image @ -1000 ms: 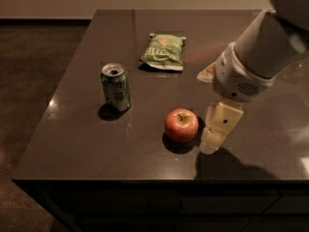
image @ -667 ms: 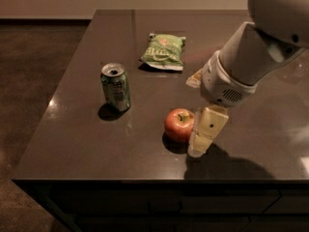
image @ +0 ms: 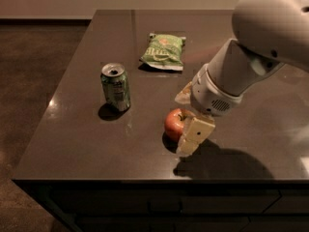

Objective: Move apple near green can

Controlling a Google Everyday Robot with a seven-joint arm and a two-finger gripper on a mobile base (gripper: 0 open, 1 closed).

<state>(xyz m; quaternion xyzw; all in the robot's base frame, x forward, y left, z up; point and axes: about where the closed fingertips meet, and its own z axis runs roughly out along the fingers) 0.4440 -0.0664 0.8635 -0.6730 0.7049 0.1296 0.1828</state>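
The red apple (image: 174,123) lies on the dark table (image: 82,144), right of centre near the front edge. The green and white can (image: 116,87) stands upright to its left, about a can's height away, with its silver top open. My gripper (image: 189,116) has come down over the apple's right side. It is open, with one cream finger (image: 195,135) in front of the apple and the other behind it. The near finger hides the apple's right part. I cannot tell whether the fingers touch the apple.
A flat green crisp bag (image: 163,50) lies further back on the table, behind the apple and can. My large white arm (image: 260,47) covers the right side of the table. The table's front edge runs just below the apple.
My gripper has moved left and down, from beside the apple's right to straddling it. The arm now fills more of the view. The can and crisp bag have not moved.
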